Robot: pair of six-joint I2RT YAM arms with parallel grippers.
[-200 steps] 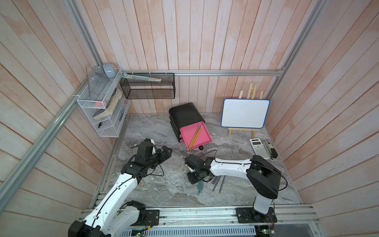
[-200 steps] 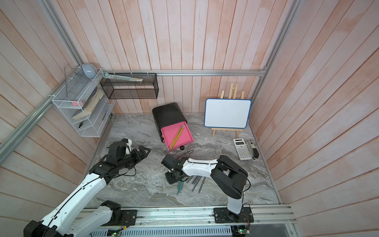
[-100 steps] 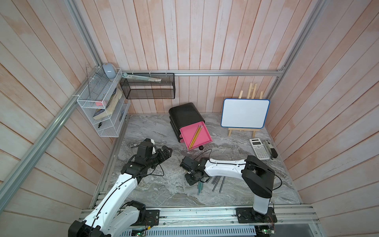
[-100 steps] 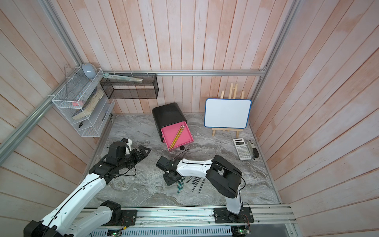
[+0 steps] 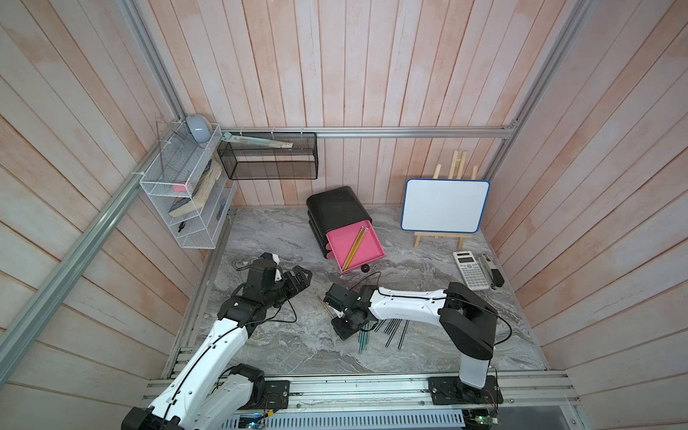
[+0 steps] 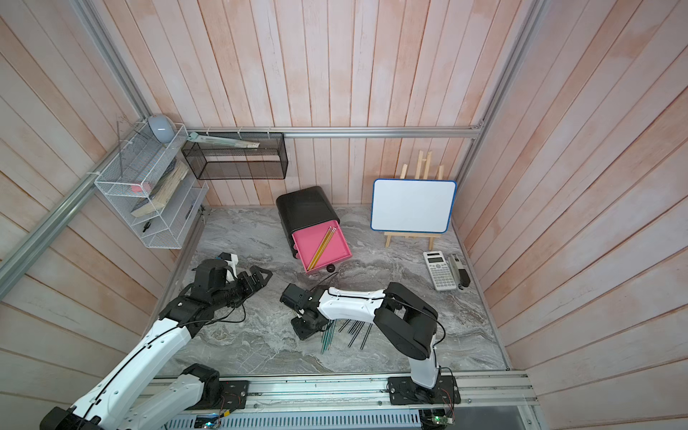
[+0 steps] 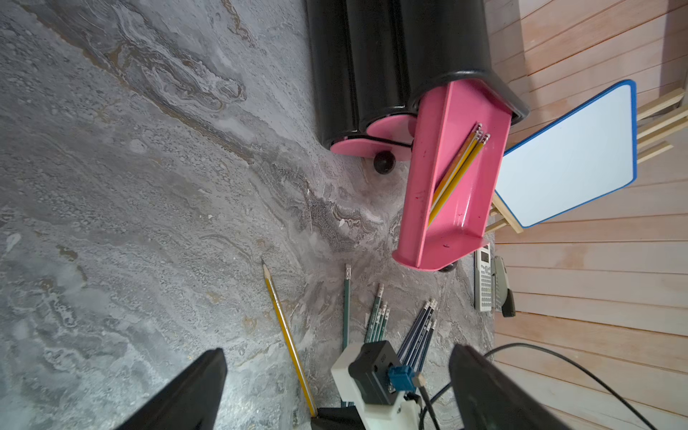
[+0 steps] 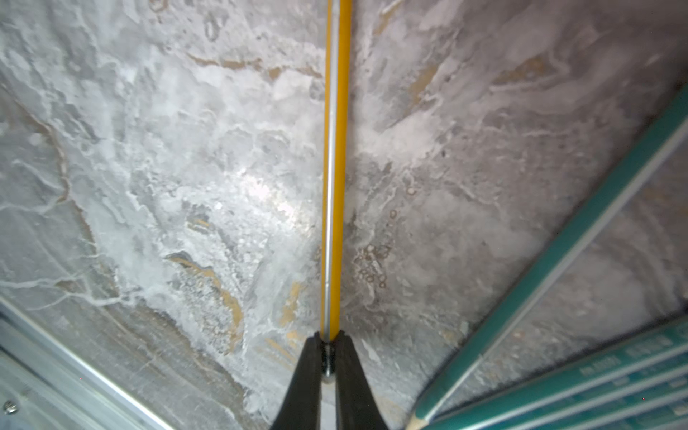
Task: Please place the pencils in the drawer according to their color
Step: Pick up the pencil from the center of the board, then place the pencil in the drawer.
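The drawer cabinet (image 5: 337, 206), black with pink fronts, stands on the table (image 5: 279, 346) at the middle of its back edge. Its top drawer (image 5: 372, 245) is pulled out toward the front, and a few yellow pencils (image 5: 355, 247) lie slantwise inside it, erasers toward the cabinet. The two drawers below are pushed in.

A whiteboard (image 5: 445, 206) on a small wooden easel stands near the back right corner. A calculator (image 5: 470, 270) lies by the right edge.

The left claw (image 5: 303, 277) hovers over the left part of the table, its fingers (image 7: 193, 391) spread wide with nothing between them.

The right claw (image 8: 329, 340) is low over the middle of the table, clenched on a single yellow pencil (image 8: 335, 167) near the end away from its sharpened tip. The tip points toward the back edge, slanting left. I cannot tell whether this pencil is lifted or lying flat.

Just beside that claw, toward the front edge, the green pencils (image 5: 363, 337) lie in a loose bundle, one of them a little apart (image 7: 346, 309). The dark pencils (image 5: 392, 329) lie next to them, on the side nearer the right edge.
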